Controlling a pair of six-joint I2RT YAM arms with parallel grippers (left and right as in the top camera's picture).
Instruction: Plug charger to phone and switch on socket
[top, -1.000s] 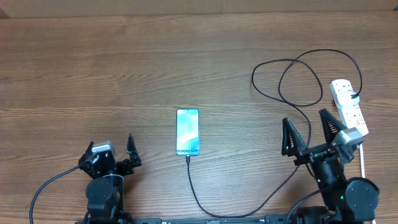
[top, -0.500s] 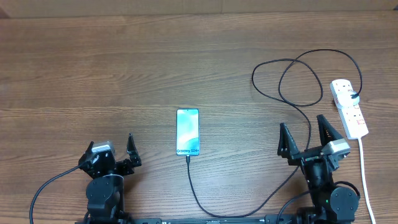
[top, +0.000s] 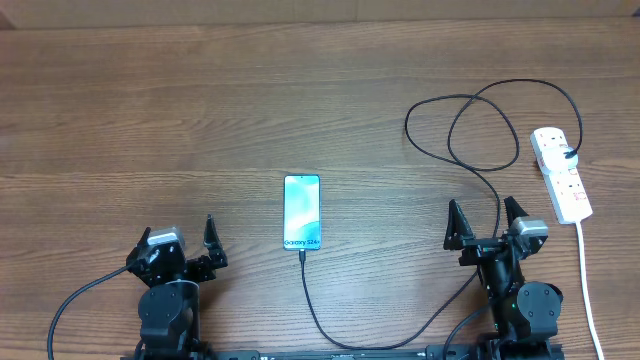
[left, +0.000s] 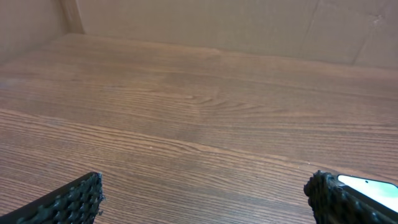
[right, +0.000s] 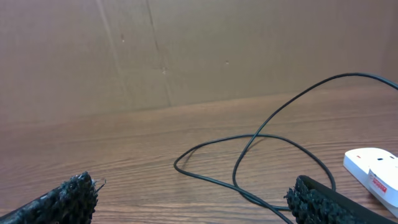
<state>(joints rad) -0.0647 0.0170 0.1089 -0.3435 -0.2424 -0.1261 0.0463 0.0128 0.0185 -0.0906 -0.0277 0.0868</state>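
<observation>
The phone (top: 302, 211) lies face up at the table's middle front, its screen lit light blue. The charger's (top: 470, 140) thin black cable runs from the phone's near short end, loops along the front, then coils at the right, and its black plug sits in a white charger plugged into the socket (top: 560, 174), a white power strip at the far right. My left gripper (top: 180, 240) is open and empty, front left of the phone. My right gripper (top: 484, 222) is open and empty, left of the strip. In the right wrist view the cable loops (right: 261, 155) and the strip's end (right: 376, 172) show ahead.
The strip's thick white cord (top: 586, 280) runs down the right side toward the front edge. A cardboard wall (right: 186, 50) stands behind the table. The phone's corner (left: 370, 186) shows beside my left gripper's right finger.
My right arm has drawn back from the power strip toward the front and a little left, its gripper still open. The left arm, phone and cable have not moved.
</observation>
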